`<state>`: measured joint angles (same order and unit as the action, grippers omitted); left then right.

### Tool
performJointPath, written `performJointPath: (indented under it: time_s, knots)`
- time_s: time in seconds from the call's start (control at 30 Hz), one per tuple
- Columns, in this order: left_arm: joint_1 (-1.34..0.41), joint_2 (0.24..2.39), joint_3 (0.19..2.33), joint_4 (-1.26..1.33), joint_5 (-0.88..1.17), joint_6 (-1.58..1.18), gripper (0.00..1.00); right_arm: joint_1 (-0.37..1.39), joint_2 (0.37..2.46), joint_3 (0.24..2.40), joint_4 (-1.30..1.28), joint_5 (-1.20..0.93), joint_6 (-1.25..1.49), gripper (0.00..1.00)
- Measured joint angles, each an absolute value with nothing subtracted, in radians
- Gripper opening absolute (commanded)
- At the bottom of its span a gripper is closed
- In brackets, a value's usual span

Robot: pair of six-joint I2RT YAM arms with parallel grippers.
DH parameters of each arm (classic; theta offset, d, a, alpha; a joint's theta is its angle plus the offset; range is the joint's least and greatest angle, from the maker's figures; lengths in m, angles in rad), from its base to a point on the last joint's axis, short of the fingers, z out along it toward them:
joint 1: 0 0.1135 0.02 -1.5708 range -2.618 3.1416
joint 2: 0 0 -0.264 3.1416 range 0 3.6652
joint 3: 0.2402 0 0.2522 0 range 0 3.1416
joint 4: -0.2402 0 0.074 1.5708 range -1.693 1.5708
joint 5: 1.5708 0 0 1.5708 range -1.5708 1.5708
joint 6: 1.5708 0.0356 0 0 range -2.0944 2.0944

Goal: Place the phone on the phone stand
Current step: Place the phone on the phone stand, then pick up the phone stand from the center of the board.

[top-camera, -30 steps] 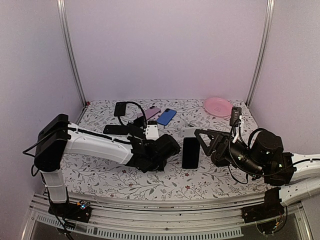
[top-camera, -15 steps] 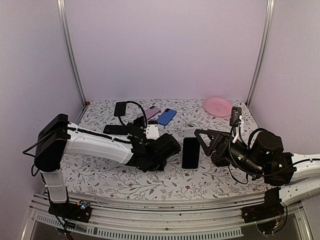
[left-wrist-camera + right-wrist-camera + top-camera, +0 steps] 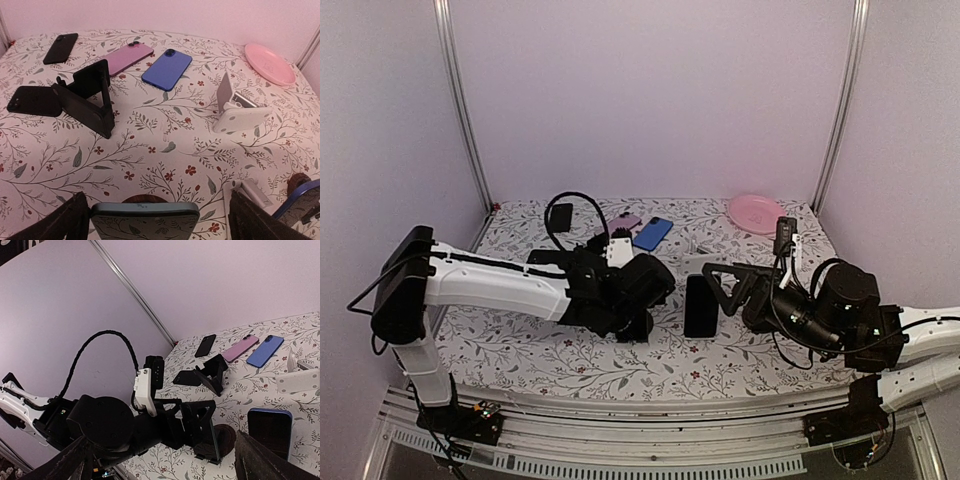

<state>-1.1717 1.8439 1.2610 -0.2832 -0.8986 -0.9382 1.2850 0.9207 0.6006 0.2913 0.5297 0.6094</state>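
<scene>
The left arm has drawn back and lifted a little since a second ago. Its left gripper [image 3: 663, 288] now sits just beside the blue-edged phone [image 3: 700, 305], jaws spread wide and holding nothing. The right gripper [image 3: 713, 288], off to the right, is also spread wide and empty. From above, the phone is mostly hidden under the left gripper, near the middle of the floral table [image 3: 620, 365]. The left wrist view shows more: the phone's top edge lies between that gripper's dark fingers [image 3: 55, 225], with open space on one side. A round brown base [image 3: 145, 199] sits just beyond the phone. The right wrist view shows another phone upright with its dark screen toward the camera and the brown base to its left; whether the phone at the left gripper rests on that base I cannot tell. Further back, clearest in the left wrist view, are a black stand [image 3: 90, 100], a white stand [image 3: 240, 114], a black phone [image 3: 61, 47], a pink phone [image 3: 131, 56], a blue phone [image 3: 167, 68] and a pink plate [image 3: 270, 62].
</scene>
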Motion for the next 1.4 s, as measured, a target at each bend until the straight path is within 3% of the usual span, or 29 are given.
performJointPath:
  time_s: [0.87, 1.4]
  knots:
    - [-1.146, 1.451, 1.084, -0.250, -0.630, -0.848, 0.97, 1.285, 0.915, 0.601, 0.257, 0.549, 0.624, 0.99]
    - [-0.858, 1.363, 0.968, -0.252, -0.402, -0.841, 0.97, 1.285, 0.869, 0.594, 0.162, 0.587, 0.659, 0.99]
